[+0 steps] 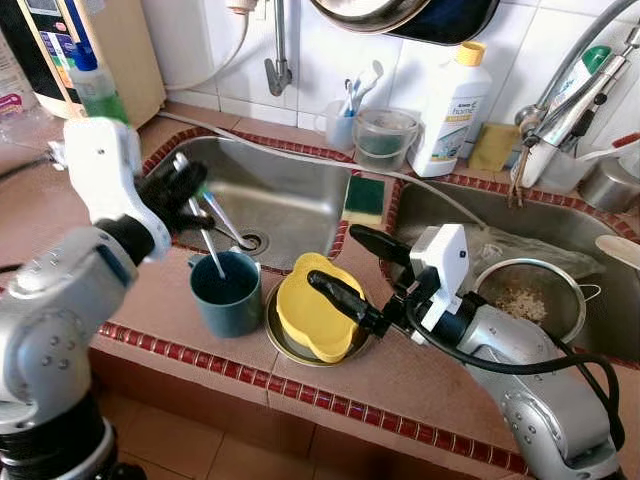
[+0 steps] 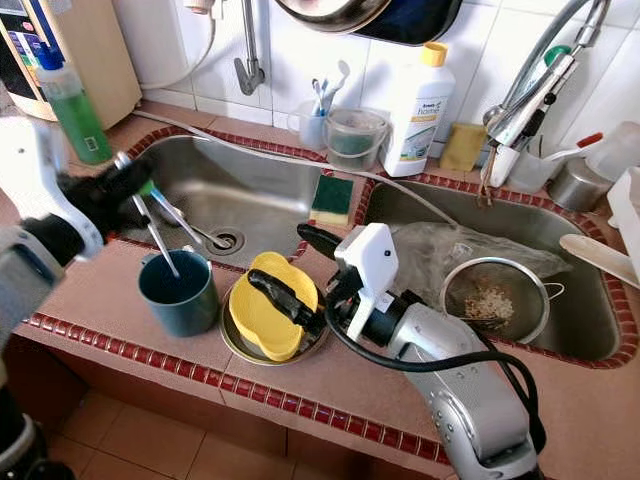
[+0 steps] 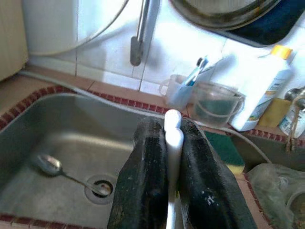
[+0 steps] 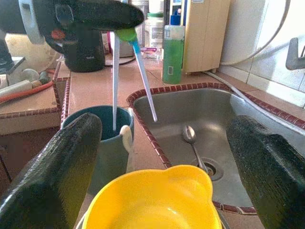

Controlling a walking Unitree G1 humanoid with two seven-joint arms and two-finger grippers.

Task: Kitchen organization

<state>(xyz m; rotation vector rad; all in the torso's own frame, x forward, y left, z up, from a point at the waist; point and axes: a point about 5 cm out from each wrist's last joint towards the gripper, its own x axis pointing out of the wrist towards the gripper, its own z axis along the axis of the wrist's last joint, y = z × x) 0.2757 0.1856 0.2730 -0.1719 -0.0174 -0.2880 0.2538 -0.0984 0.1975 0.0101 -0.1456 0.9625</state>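
Now, head views first.
Left gripper (image 1: 185, 195): above the tiled ledge at the near rim of the left sink basin (image 1: 290, 195); black fingers pinched together on two thin white sticks (image 1: 212, 248), one with a green-and-blue grip.
Sticks: angled downward, one tip inside the teal mug (image 1: 226, 291), the other slanting over the basin edge.
Teal mug: upright on the counter ledge (image 1: 150, 300), just beside the metal plate (image 1: 290, 352).
Yellow bowl (image 1: 318, 310): sitting tilted on the metal plate, between mug and right gripper.
Right gripper (image 1: 352, 268): jaws wide apart, one finger over the yellow bowl's rim, the other toward the divider between basins; nothing gripped.
Spoon (image 2: 205, 234): lying in the left basin near the drain.
Sponge (image 1: 364, 198): green and yellow, on the divider.
Right basin: metal strainer (image 1: 530, 297) with crumbs, crumpled clear plastic behind it.
Back ledge: white bottle (image 1: 452, 110) with yellow cap, clear measuring cup (image 1: 385, 138), small cup with toothbrushes (image 1: 343, 120).
Far left: green soap bottle (image 1: 98, 88) with blue cap.

Left wrist view.
Fingers (image 3: 143, 186): closed tight on a white rod (image 3: 173, 143) standing between them.
Background: basin with spoon (image 3: 62, 171) by the drain, measuring cup (image 3: 214, 105), white bottle (image 3: 264, 90).

Right wrist view.
Fingers (image 4: 52, 176): spread far apart, either side of the yellow bowl (image 4: 152, 202).
Mug (image 4: 109, 143): behind the bowl, one white stick (image 4: 116, 86) reaching down into it.
Second stick (image 4: 145, 86): hanging over the basin rim, tip in the air.
Left gripper (image 4: 76, 19): overhead, clamping both sticks.
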